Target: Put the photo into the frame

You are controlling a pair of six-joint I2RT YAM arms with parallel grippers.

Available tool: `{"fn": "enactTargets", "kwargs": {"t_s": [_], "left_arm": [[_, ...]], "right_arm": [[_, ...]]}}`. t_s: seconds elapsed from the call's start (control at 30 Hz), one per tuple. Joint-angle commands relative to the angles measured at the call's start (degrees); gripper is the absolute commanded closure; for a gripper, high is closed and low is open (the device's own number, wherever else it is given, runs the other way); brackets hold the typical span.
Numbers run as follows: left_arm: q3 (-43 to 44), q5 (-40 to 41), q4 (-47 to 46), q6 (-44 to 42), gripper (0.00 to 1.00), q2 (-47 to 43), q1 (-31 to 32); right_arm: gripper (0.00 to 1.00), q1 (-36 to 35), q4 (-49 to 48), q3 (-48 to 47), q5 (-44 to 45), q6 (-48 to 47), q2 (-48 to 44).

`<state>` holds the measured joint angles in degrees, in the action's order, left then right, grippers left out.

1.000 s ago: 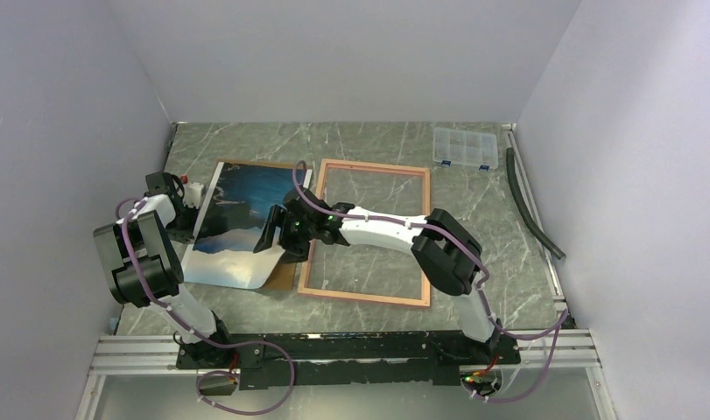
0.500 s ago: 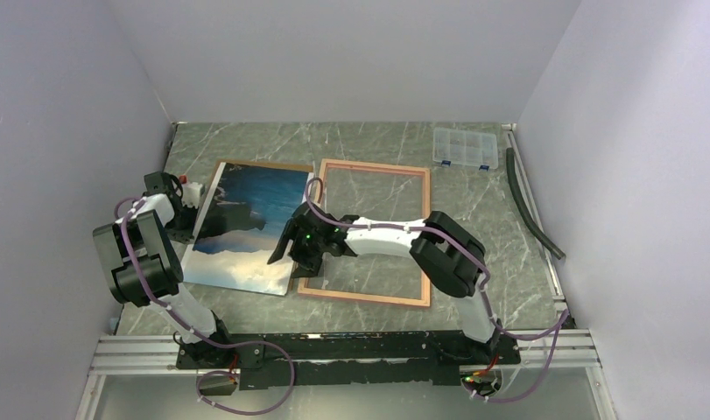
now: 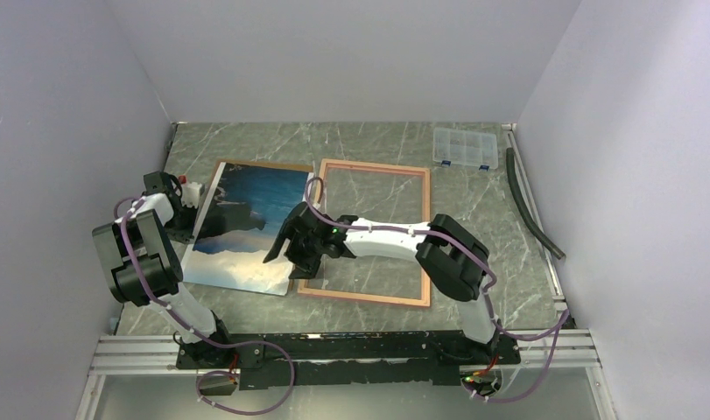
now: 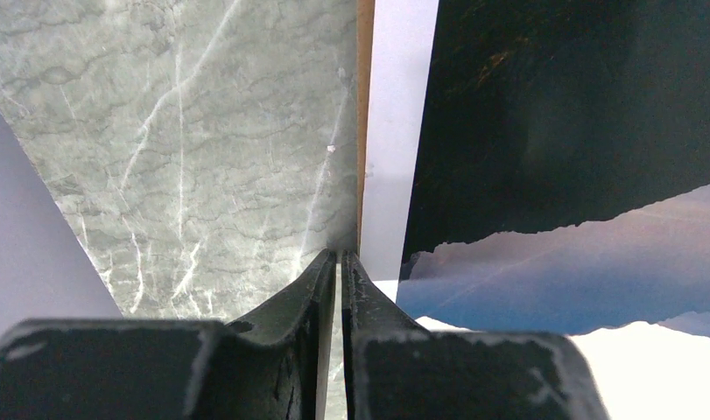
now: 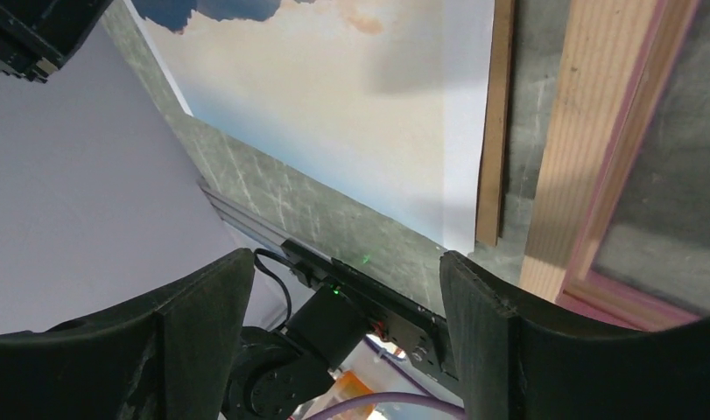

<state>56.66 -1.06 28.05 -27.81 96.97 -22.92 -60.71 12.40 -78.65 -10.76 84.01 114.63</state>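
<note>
The photo [image 3: 246, 210] lay beside the frame [image 3: 377, 167], not yet inserted. The left pincer [image 4: 340, 255] was closed together at its edge; the right pincer [image 5: 342, 262] stood apart, empty.

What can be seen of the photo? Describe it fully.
The photo is a thin rectangular print with a white border: blue sea farthest, dark mountains midway, pale cloud nearest the arms. It lies flat, picture up, on a brown board, left of the frame. The left gripper, shut, stands at its left edge; the open right gripper hovers by its near right corner.
</note>
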Motion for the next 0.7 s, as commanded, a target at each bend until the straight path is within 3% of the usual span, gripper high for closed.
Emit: {"fn": "enactTargets", "kwargs": {"t_s": [0.0,0.3,0.67], "left_arm": [[0.46,-2.30,3.94,0.31,0.87,1.17,-0.12],[0.01,-2.99,4.07,-0.55,0.87,0.53,-0.72],[1.08,-3.37,4.02,-2.26,0.88,0.88,-2.13]], "right_arm": [[0.17,-1.17,7.59,-5.22,-0.36,-1.98,-0.99],[0.16,-3.09,16.30,-14.79,0.81,-3.14,5.47],[0.13,-4.28,16.28,-11.57,4.62,-1.31,6.07]]}}
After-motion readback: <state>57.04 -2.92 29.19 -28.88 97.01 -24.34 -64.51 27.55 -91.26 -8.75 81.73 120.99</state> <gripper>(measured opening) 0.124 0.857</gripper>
